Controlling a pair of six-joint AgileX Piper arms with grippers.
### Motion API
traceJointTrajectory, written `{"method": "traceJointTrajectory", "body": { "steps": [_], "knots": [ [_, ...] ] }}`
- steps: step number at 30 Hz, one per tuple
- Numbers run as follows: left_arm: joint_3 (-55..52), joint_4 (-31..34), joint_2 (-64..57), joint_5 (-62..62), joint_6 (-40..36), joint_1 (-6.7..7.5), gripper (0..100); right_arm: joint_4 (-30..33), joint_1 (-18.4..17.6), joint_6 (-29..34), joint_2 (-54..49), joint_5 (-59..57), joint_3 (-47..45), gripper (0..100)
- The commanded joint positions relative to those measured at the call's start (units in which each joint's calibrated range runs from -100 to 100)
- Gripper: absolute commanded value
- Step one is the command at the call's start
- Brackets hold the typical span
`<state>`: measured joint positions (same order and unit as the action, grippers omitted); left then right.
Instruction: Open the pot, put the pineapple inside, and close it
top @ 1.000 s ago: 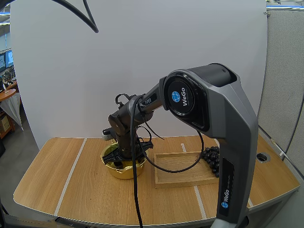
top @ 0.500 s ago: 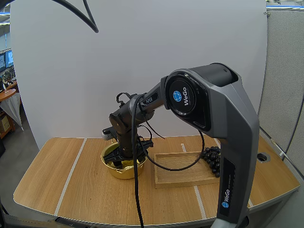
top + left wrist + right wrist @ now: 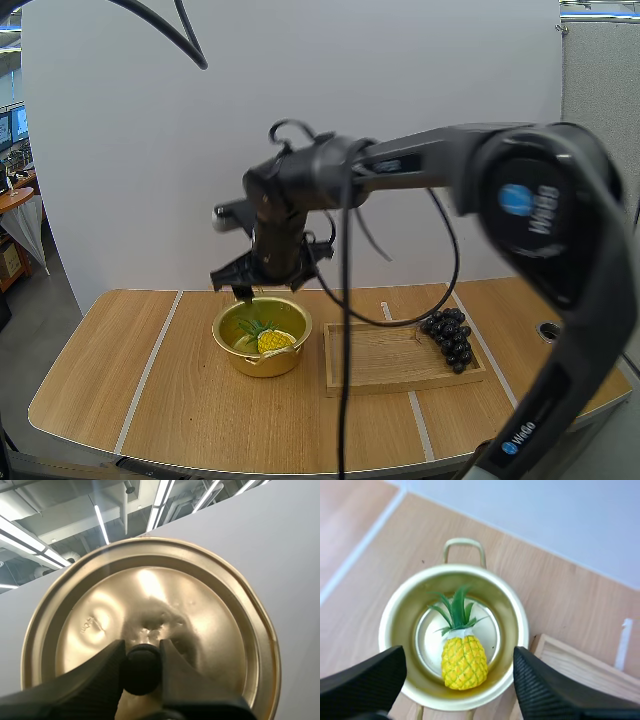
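Pineapple (image 3: 272, 340) lies inside an open gold pot (image 3: 262, 364) on a wooden table (image 3: 150, 400). The fruit is small and yellow with a green leafy crown. It rests on the pot's floor, and in the right wrist view its crown points toward one of the pot's loop handles (image 3: 465, 542).

The right gripper (image 3: 268, 280) hangs above the pot, clear of the rim and touching nothing. Its two black fingers (image 3: 365, 677) stand wide apart with nothing between them, one on each side of the pot as seen from the wrist camera.

The left gripper (image 3: 142, 652) pinches the black knob (image 3: 142, 669) of the pot's round gold lid (image 3: 200, 620). One fingertip presses each side of the knob. The lid is held off the pot, with its knob side facing the wrist camera.

Just beside the pot, on the robot's right, sits a shallow wooden tray (image 3: 380, 378). A bunch of dark grapes (image 3: 450, 337) rests at the far right edge of the tray, well apart from the pot.
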<state>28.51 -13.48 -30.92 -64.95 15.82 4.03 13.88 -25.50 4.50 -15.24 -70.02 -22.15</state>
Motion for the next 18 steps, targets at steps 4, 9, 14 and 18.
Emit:
{"method": "traceJointTrajectory", "body": {
  "steps": [4, 9, 14, 18],
  "knots": [
    [0.5, 0.11, -0.44, 1.93, -0.4, 0.2, 0, 0.26, 0.12, -1.24, -11.11, -6.99, -0.11, 100],
    [0.5, 0.11, -0.44, 1.93, -0.4, 0.2, 0, 0.62, 0.12, -3.35, -20.71, -8.66, -3.79, 100],
    [0.5, 0.11, -0.44, 1.93, -0.4, 0.2, 0, 0.62, 0.12, -3.35, -30.52, -11.21, -8.81, 100],
    [0.5, 0.11, -0.44, 1.93, -0.4, 0.2, 0, 0.87, 0.12, -3.39, -38.18, -13.06, -12.77, 100]
  ]
}}
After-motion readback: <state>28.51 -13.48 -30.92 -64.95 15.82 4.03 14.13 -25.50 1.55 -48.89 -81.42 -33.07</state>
